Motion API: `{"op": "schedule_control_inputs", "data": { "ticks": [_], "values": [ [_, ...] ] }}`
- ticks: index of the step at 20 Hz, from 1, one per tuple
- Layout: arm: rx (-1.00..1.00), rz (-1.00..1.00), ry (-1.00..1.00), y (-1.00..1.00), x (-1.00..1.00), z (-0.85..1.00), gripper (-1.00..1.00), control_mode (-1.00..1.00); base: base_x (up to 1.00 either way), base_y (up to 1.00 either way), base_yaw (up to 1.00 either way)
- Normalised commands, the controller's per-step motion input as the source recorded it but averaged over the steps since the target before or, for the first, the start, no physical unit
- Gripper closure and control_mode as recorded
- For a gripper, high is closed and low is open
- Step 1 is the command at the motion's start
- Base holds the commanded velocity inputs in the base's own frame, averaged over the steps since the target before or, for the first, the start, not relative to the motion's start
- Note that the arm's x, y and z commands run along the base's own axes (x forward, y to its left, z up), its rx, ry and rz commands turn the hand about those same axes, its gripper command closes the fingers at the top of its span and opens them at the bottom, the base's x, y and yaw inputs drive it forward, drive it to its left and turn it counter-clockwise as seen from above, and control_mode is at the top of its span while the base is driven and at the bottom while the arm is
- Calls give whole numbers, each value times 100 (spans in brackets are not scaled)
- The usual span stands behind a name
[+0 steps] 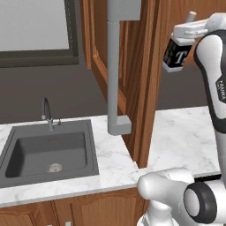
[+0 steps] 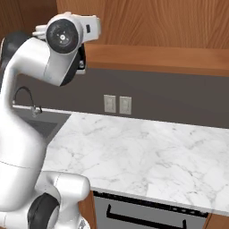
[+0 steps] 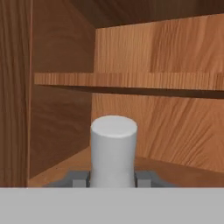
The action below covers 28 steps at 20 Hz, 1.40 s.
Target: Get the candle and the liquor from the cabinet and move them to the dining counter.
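- Fingers (image 3: 113,179) clamped on the pale slim neck of the small square-bodied black-label liquor bottle (image 1: 176,56), held high beside the reddish-brown wooden wall cabinet (image 1: 145,79).
- Glass likely: rigid, slippery, fragile.
- Neck grip may swing; squeezing the square body looks safer.

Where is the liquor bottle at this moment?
The liquor bottle is clamped in the gripper, raised at the upper right of the left base view, beside the open cabinet door and well above the marble worktop.
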Motion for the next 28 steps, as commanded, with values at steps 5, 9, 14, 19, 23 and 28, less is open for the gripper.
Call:
{"op": "schedule_control_inputs", "data": {
  "ticks": [5,9,14,19,23,28],
  "values": [
    [-7,1,1,-34,-100,-16,100,-100,0,0,0],
    [-14,0,9,-10,-100,-30,100,-100,0,0,0],
    [-13,0,15,1,-82,-32,100,-100,0,0,0],
    [0,0,13,4,-25,-13,100,-100,0,0,0],
    [6,-4,0,0,-9,-4,100,-100,0,0,0],
    [0,-14,6,0,0,0,100,-100,0,0,0]
  ]
}}
